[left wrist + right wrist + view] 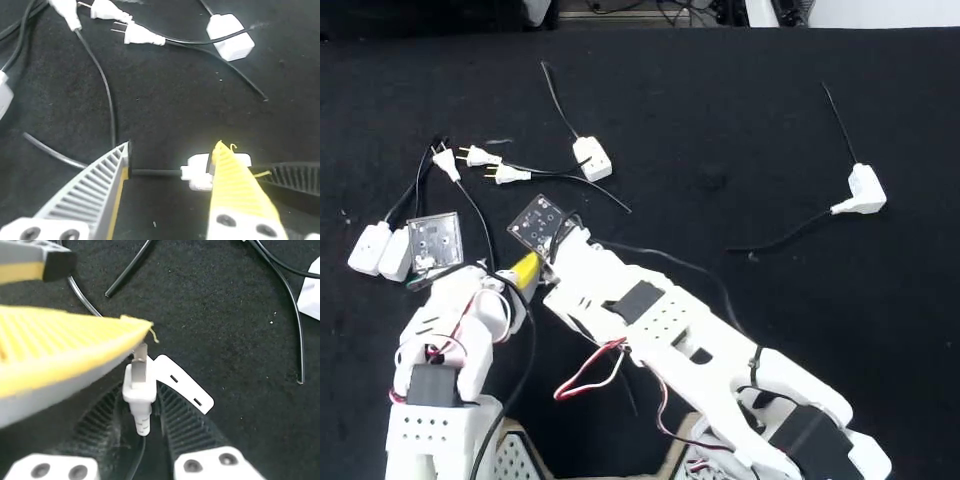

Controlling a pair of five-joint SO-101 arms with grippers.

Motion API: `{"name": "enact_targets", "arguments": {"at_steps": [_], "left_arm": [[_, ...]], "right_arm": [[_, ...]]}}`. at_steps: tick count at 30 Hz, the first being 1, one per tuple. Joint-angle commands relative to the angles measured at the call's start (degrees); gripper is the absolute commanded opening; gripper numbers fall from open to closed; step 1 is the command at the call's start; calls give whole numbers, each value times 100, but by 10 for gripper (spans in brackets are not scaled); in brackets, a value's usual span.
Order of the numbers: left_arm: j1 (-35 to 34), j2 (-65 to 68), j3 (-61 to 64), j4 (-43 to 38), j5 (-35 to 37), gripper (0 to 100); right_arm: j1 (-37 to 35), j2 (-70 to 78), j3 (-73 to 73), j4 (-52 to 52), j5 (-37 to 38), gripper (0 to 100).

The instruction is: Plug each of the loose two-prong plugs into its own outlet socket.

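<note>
Black, felt-like tabletop (740, 110) lies under both arms. One square camera board is mounted above my right claw (139, 396). A second camera board is mounted on the left arm, with two white plug blocks (370, 248) on the table to its left. The right claw is clenched on a white two-prong plug (137, 390), its black ribbed fingers (185, 425) on either side of the body and a white slotted piece (182, 385) just beside the prongs. My left claw (172, 147) is spread wide and grips nothing. Its yellow finger (235, 185) crosses in front of that same plug, and I can't tell whether they touch; its grey finger (95, 185) stands apart beside the plug's cord (155, 172). That spot is crowded, the two claws nearly meeting. Farther out, a cluster of loose plugs (480, 157) and a white adapter (592, 158) trail black cords. The widest room is to the right, around an angled white plug (865, 192).
</note>
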Motion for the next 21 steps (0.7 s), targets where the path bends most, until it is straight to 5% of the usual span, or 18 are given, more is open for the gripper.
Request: {"name": "enact_targets", "arguments": {"at_steps": [1, 6, 21], "left_arm": [[75, -53, -215, -185, -9, 270], [-549, -53, -409, -211, 35, 271], [4, -1134, 145, 229, -466, 270]], "right_arm": [[-79, -233, -40, -149, -26, 10], [-79, -233, -40, -149, -26, 10], [-70, -251, -40, -132, -18, 10]]}}
